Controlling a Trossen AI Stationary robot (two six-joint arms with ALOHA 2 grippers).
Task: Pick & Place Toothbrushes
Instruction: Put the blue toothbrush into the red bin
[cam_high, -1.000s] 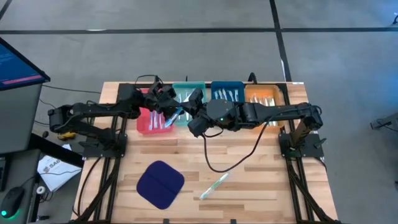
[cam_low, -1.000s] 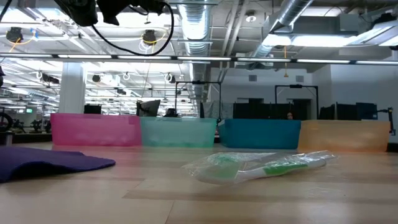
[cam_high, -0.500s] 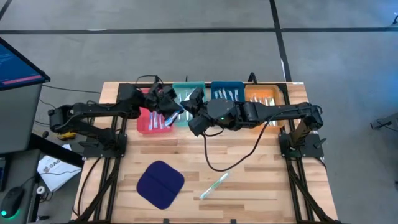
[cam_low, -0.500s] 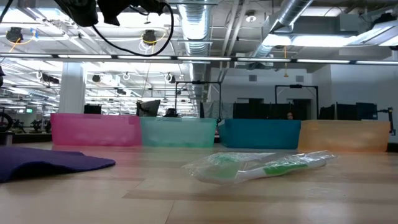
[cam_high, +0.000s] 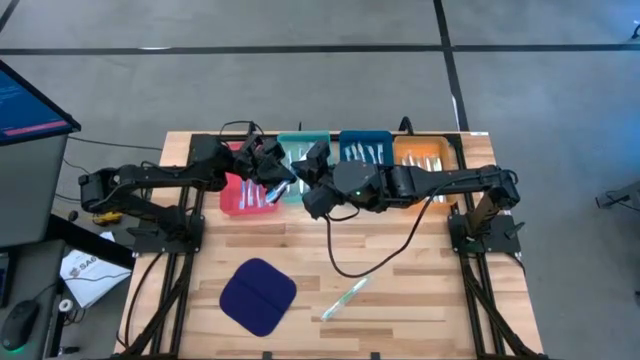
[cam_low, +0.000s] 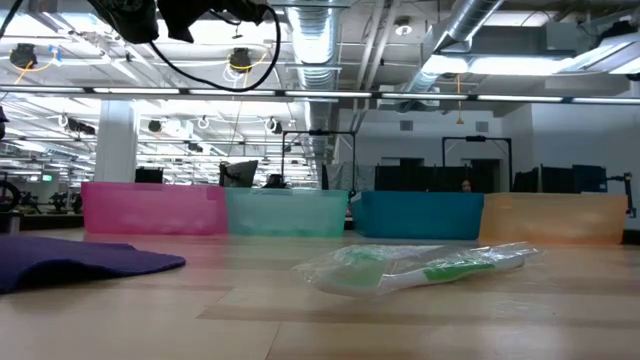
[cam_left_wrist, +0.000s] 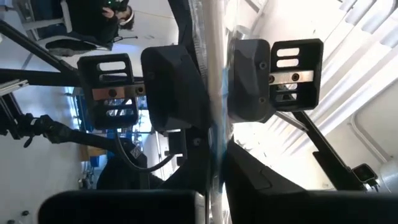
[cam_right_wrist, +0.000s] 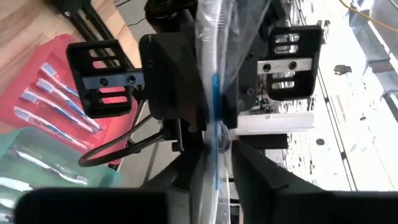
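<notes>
A light wooden table (cam_high: 400, 300) stands on a grey workshop floor, with four plastic trays in a row along its far edge: red (cam_high: 238, 198), teal (cam_high: 300, 150), blue (cam_high: 365, 150) and orange (cam_high: 425, 155).

Above the red and teal trays the two dark arms meet. Between them is a wrapped, clear toothbrush with blue accents (cam_high: 280, 186), and the left gripper holds it. The left gripper (cam_left_wrist: 214, 93) is clenched on the wrapper. The right gripper (cam_right_wrist: 214, 87) also has its pads around the toothbrush, though how firmly it grips, if at all, is unclear.

The toothbrush's long axis runs from one gripper to the other, so this looks like a hand-over, and the left arm is nearer the red tray.

Nearer on the table, a wrapped green toothbrush (cam_high: 345, 297) lies well apart from both arms, to the right of a dark blue rounded cloth pad (cam_high: 258, 297).
</notes>
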